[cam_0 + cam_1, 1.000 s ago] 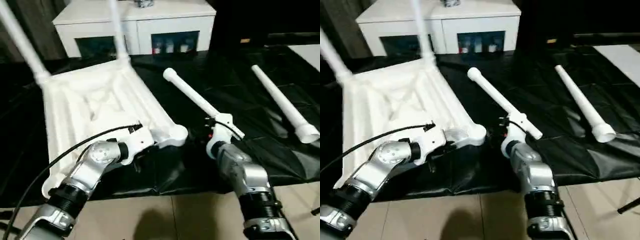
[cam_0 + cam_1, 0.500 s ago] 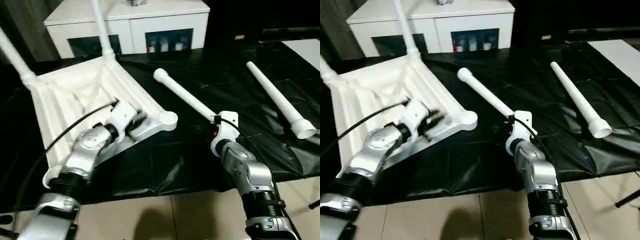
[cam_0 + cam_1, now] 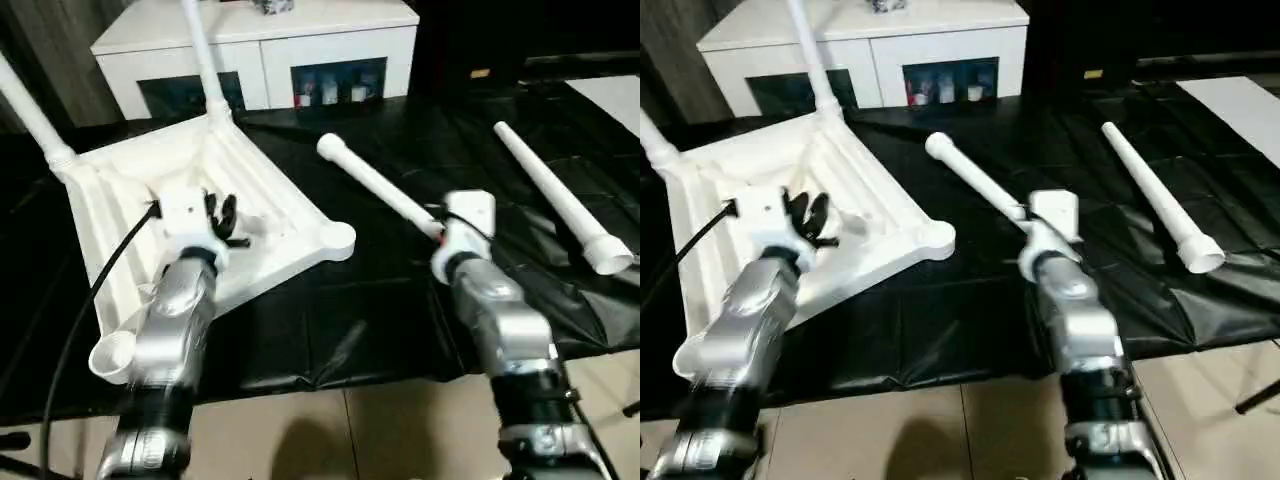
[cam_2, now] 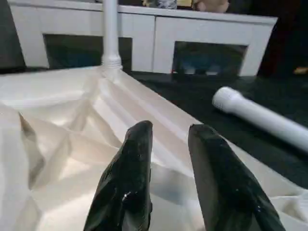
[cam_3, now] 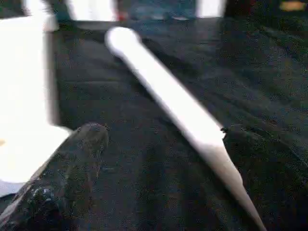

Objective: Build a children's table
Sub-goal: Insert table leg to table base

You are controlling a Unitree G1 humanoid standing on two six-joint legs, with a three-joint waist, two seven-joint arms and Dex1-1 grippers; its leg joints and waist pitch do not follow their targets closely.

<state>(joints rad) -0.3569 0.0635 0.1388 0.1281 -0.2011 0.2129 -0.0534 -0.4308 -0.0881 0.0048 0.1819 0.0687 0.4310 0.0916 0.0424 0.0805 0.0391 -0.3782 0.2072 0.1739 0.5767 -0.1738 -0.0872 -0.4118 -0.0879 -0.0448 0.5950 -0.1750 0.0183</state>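
Left gripper (image 3: pixel 222 215) hovers above the tabletop's (image 3: pixel 270 200) ribbed underside.

White ribbed table top (image 3: pixel 255 195) and white tube legs (image 3: pixel 555 195) lie on a glossy black-covered surface (image 3: pixel 360 320); forearms (image 3: pixel 175 325) silver, gripper fingers (image 4: pixel 127 183) black

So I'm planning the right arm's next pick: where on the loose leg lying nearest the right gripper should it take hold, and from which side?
Probably mid-shaft. The nearer loose leg lies flat on the black work table, slanting away toward the tabletop, its knobbed end far off. The right gripper, jaws open, is already over its near part. Come from above, fingers across the tube, since the round, bare shaft offers parallel sides there.
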